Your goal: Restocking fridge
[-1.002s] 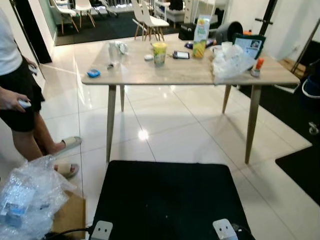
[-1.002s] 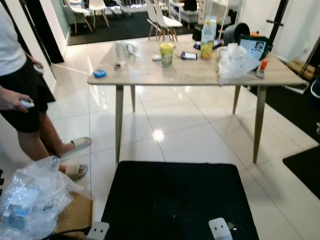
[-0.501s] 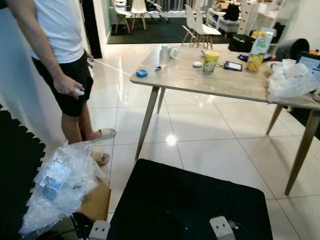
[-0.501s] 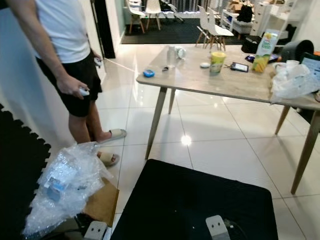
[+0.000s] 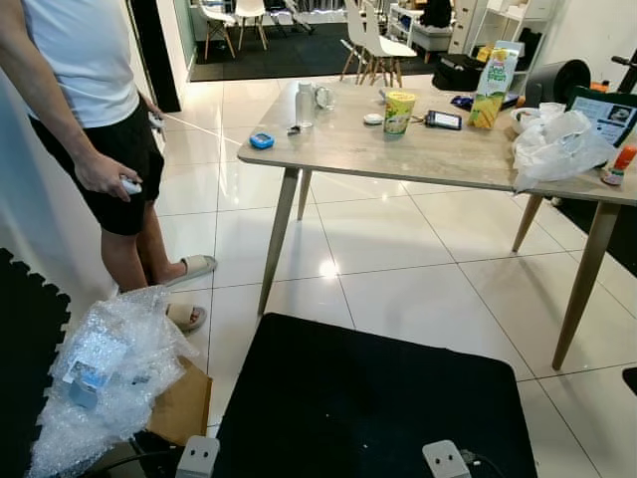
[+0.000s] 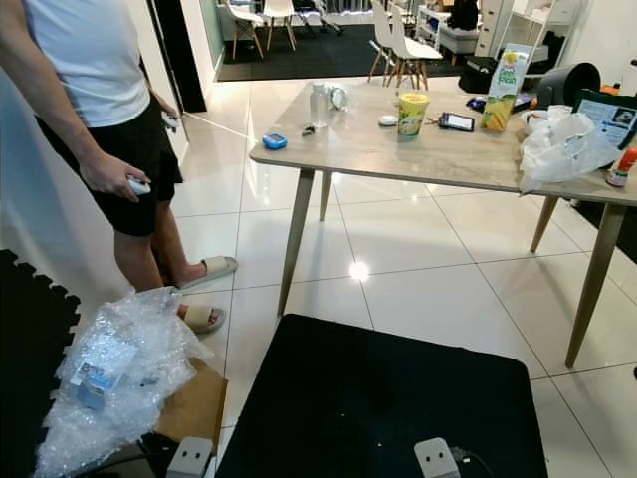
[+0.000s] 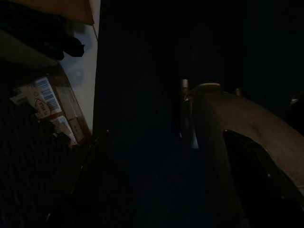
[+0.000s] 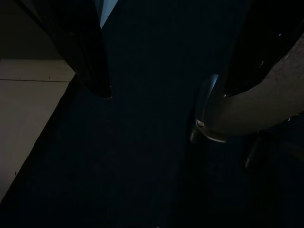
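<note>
A wooden table (image 5: pixel 398 159) stands ahead. On it are a juice carton (image 5: pixel 493 85), a yellow cup (image 5: pixel 399 112), a clear bottle (image 5: pixel 305 104), a small blue object (image 5: pixel 262 140), a phone (image 5: pixel 443 119) and a white plastic bag (image 5: pixel 557 147). Both arms hang low, with their silver wrists (image 5: pixel 199 458) (image 5: pixel 443 460) at the lower edge of the eye views. In the dark right wrist view my right gripper (image 8: pixel 166 94) is open over the black mat, nothing between its fingers. The left wrist view is very dark, with a barcode-labelled box (image 7: pixel 45 97) beside the mat.
A person (image 5: pixel 90 119) stands at the left holding a small white controller (image 5: pixel 131 185). A heap of bubble wrap (image 5: pixel 105 373) lies on a cardboard box (image 5: pixel 184 403) at lower left. A black mat (image 5: pixel 368 398) covers the floor before me. White chairs (image 5: pixel 373 35) stand beyond the table.
The whole picture has shifted: the camera turned left, then slightly back, bringing the person and bubble wrap further into view. The table's things hold their places.
</note>
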